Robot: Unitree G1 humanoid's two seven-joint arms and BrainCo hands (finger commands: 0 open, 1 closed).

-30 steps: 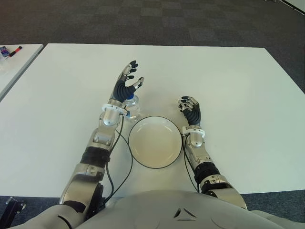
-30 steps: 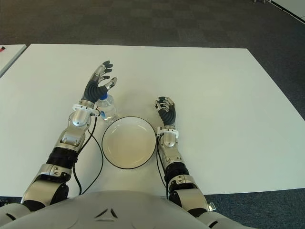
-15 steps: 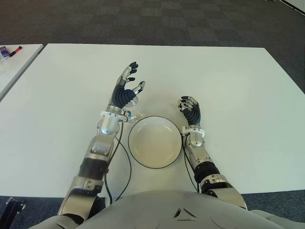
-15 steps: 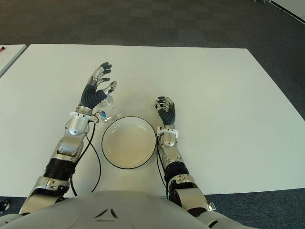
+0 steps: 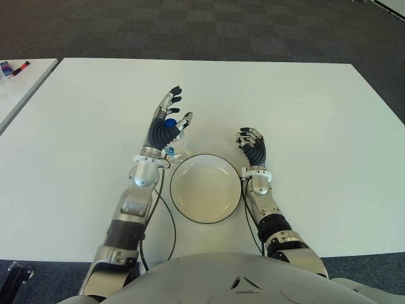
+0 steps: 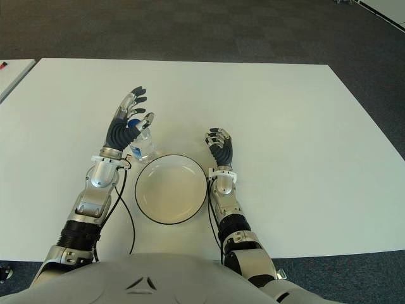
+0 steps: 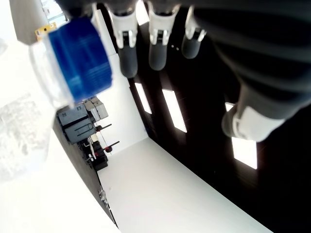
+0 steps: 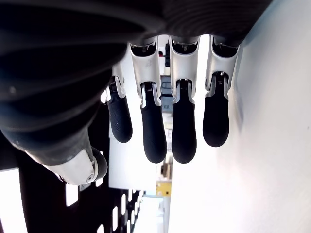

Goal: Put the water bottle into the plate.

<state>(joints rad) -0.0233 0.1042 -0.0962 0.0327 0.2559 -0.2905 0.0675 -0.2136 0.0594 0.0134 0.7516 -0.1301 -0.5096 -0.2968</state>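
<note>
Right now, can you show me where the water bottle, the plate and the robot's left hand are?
water bottle [image 5: 170, 124]: left eye view, on its blue cap.
plate [image 5: 205, 187]: left eye view, on the bare middle of the white dish.
left hand [image 5: 163, 129]: left eye view, on the palm, fingers spread beside the bottle.

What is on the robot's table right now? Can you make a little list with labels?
table: white
water bottle: clear, blue cap, standing beside the plate's left rim
plate: white, dark rim, nothing in it
left hand: fingers spread around the bottle top, no grip yet
right hand: idle, right of the plate
</note>
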